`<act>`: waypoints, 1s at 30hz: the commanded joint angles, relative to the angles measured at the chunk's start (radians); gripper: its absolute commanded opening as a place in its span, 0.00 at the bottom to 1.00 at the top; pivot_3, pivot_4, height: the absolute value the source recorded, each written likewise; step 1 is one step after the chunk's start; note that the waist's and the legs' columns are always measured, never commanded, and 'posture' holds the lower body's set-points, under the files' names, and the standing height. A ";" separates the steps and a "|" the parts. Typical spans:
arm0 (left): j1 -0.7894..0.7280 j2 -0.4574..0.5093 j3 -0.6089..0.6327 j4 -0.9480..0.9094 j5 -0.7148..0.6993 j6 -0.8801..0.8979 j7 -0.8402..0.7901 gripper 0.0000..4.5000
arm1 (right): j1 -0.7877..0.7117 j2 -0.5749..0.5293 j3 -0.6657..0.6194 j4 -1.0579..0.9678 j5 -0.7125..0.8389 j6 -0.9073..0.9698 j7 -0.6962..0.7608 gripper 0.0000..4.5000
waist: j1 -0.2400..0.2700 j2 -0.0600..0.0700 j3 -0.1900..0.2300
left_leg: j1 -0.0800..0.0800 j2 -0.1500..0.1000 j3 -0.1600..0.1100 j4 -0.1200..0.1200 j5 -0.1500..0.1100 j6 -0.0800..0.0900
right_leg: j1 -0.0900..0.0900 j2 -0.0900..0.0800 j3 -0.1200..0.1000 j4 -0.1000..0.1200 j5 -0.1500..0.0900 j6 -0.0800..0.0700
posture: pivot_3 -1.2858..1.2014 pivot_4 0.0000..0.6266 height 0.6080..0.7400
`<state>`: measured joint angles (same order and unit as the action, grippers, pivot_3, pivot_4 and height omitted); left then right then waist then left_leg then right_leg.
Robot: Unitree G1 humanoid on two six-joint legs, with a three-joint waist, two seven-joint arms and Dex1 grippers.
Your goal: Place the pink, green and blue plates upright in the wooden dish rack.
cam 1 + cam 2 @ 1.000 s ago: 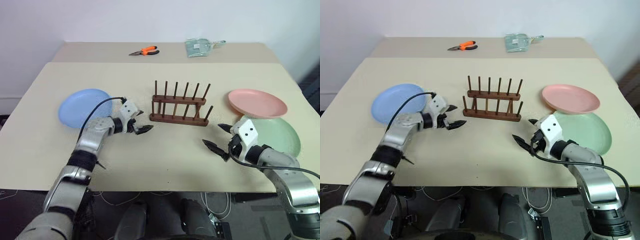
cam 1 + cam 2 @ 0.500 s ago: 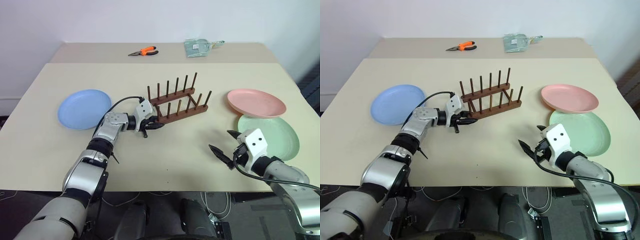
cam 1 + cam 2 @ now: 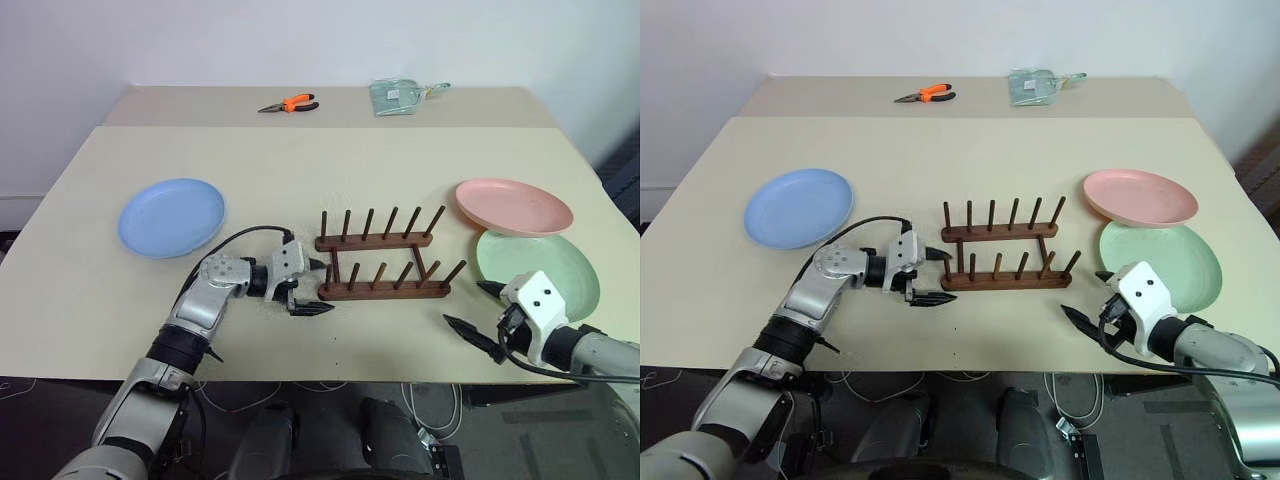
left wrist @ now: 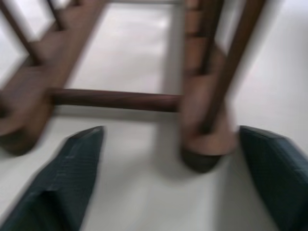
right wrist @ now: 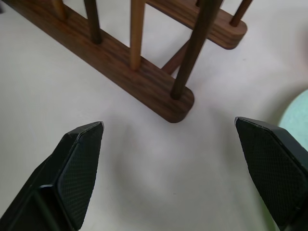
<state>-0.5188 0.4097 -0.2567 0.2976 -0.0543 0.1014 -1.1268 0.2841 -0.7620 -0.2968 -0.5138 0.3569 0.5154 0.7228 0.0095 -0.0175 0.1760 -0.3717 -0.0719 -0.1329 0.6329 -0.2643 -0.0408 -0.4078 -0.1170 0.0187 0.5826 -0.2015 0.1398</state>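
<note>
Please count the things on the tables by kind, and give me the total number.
Plates: 3 (blue, pink, green)
Wooden dish rack: 1
Orange-handled pliers: 1
Clear packet at the far edge: 1
Total: 6

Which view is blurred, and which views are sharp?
Left wrist view: the wooden dish rack and the fingers are smeared by blur. Right wrist view: rack and fingers sharp. Both eye views: sharp, evenly lit, soft shadows.
</note>
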 commanded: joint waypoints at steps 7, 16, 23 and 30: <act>0.257 0.188 0.012 -0.465 -0.174 0.338 -0.069 0.25 | 0.002 0.008 0.111 -0.053 -0.038 -0.001 -0.002 0.03 | -0.018 0.004 -0.002 | 0.000 0.001 0.000 -0.001 0.000 0.000 | 0.000 -0.001 0.000 0.001 -0.002 -0.003 | 0.52 0.24 1.00; 0.240 -0.067 -0.059 -0.418 0.008 0.325 0.361 0.05 | -0.197 0.070 0.311 0.104 -0.262 -0.036 -0.170 0.00 | 0.004 0.003 -0.003 | -0.001 -0.001 0.000 0.001 0.000 0.000 | 0.000 -0.001 0.000 -0.001 -0.002 -0.003 | 0.52 0.24 1.00; 0.151 -0.201 0.017 -0.227 0.050 0.294 0.612 0.05 | -0.450 0.169 0.409 0.353 -0.427 -0.110 -0.308 0.00 | 0.001 0.002 -0.004 | 0.001 0.000 0.000 0.001 0.000 -0.001 | 0.001 0.000 0.000 0.001 -0.001 -0.003 | 0.52 0.24 1.00; 0.100 -0.211 0.034 -0.135 0.046 0.238 0.653 0.04 | -0.565 0.181 0.396 0.470 -0.445 -0.167 -0.293 0.05 | 0.002 0.002 -0.004 | 0.001 -0.001 0.000 0.001 0.001 -0.001 | 0.000 0.000 0.000 0.001 0.003 -0.004 | 0.52 0.24 1.00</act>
<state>-0.4163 0.1923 -0.2425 0.1386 -0.0257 0.3395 -0.4939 -0.2696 -0.5689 0.1222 -0.0127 -0.1011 0.3650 0.4065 0.0112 -0.0155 0.1715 -0.3707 -0.0729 -0.1329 0.6336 -0.2636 -0.0419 -0.4076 -0.1169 0.0188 0.5838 -0.1984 0.1358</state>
